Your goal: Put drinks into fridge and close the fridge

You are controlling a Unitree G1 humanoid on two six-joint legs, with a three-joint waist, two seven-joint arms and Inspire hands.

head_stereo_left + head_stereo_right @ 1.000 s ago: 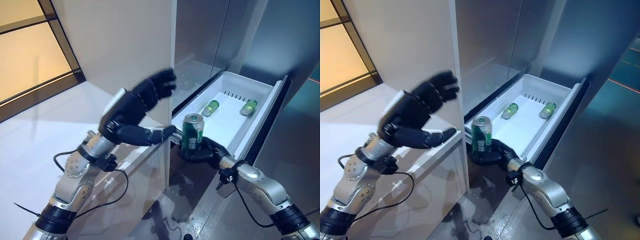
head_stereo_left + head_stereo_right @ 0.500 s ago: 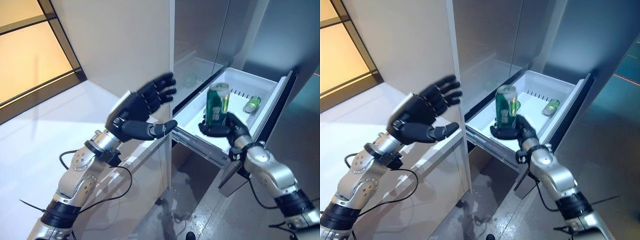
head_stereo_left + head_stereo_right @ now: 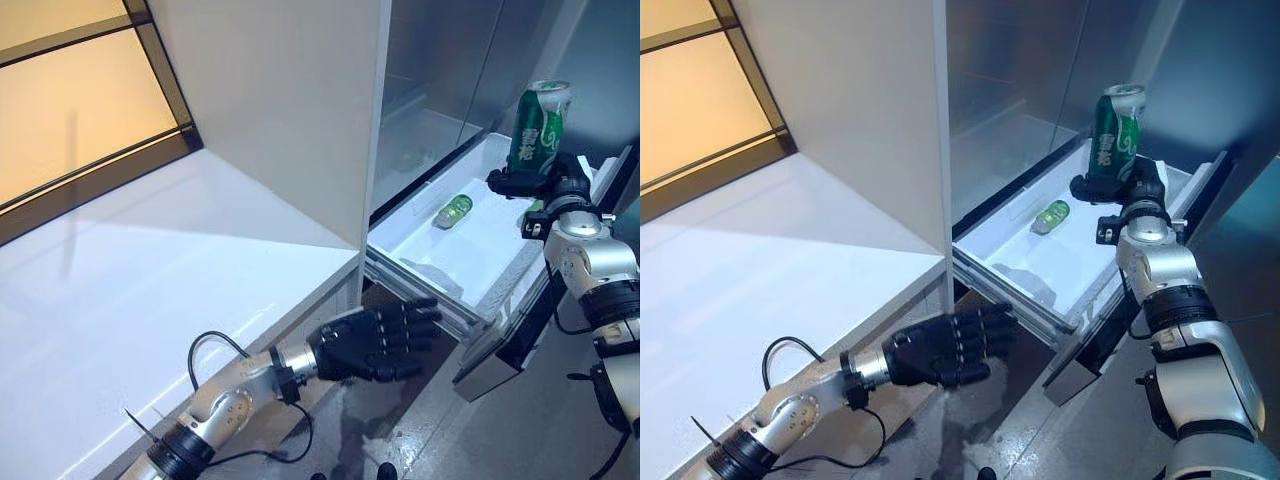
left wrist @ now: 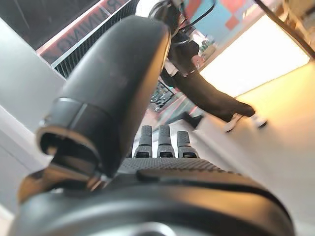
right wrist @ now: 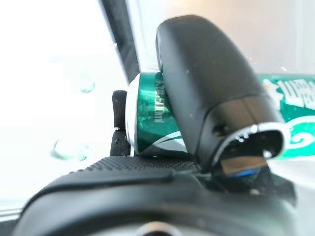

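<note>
Your can (image 3: 539,128) is green, upright, held above the far right corner of the open drawer (image 3: 480,262), clear of the drawer floor. Right hand (image 3: 535,180) is clamped on its lower part: in the right wrist view the thumb (image 5: 206,93) wraps one side of the can and fingertips (image 5: 119,123) show on the other.

A small green bottle (image 3: 453,211) lies on its side on the drawer floor, toward the back, well apart from the held can. You can see part of a second lying bottle in the left eye view; the rest behind the right hand is hidden.

The drawer is white, pulled out from the fridge (image 3: 1040,90), its front panel (image 3: 505,345) hanging out low on the right. The fridge doors above the drawer look grey and shiny, and are closed as far as they show.

Your left hand (image 3: 375,340) is low, below and in front of the drawer's near corner, just beside the white counter (image 3: 150,270) edge. Fingers are straight and spread, holding nothing, touching nothing that you can see. The left wrist view agrees: fingers (image 4: 160,142) extended, thumb (image 4: 110,93) out.

A white panel (image 3: 280,100) stands upright on the counter, between the counter and the fridge.
</note>
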